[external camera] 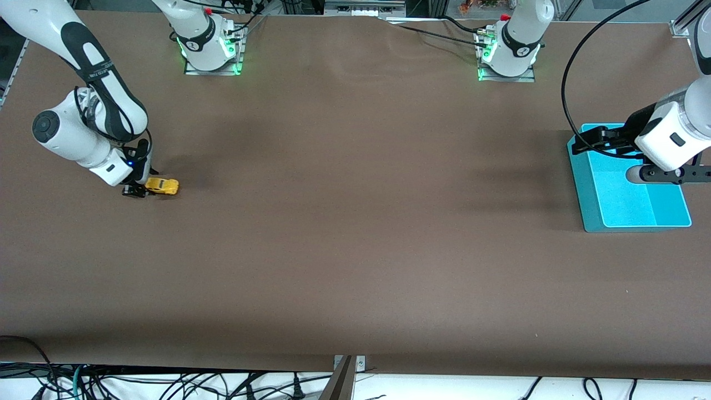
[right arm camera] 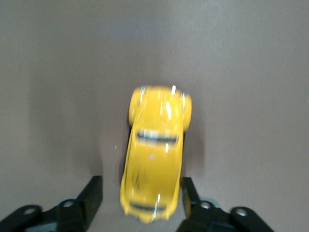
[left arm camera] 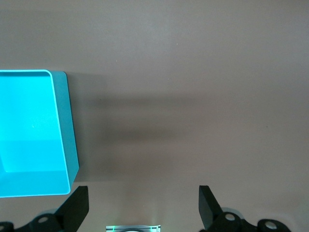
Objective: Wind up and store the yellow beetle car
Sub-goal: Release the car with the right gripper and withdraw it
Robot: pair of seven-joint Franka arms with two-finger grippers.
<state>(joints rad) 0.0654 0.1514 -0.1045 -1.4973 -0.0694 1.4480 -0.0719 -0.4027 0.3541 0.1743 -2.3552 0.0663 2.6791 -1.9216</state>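
The yellow beetle car [external camera: 163,186] stands on its wheels on the brown table at the right arm's end. My right gripper [external camera: 139,189] is low over the table at the car's tail. In the right wrist view the car [right arm camera: 155,154] has its rear end between the fingers of the right gripper [right arm camera: 141,188], which is open. One finger [right arm camera: 91,193] is clearly apart from the car and the other sits close beside it. My left gripper [external camera: 581,143] hangs open and holds nothing over the edge of the teal tray [external camera: 589,189]; in its own view the left gripper [left arm camera: 144,203] has bare table between its fingers.
The teal tray [left arm camera: 67,125] has nothing in it and sits at the left arm's end of the table. Both arm bases [external camera: 211,50] [external camera: 508,55] stand along the table's edge farthest from the front camera. Cables lie below the table's near edge.
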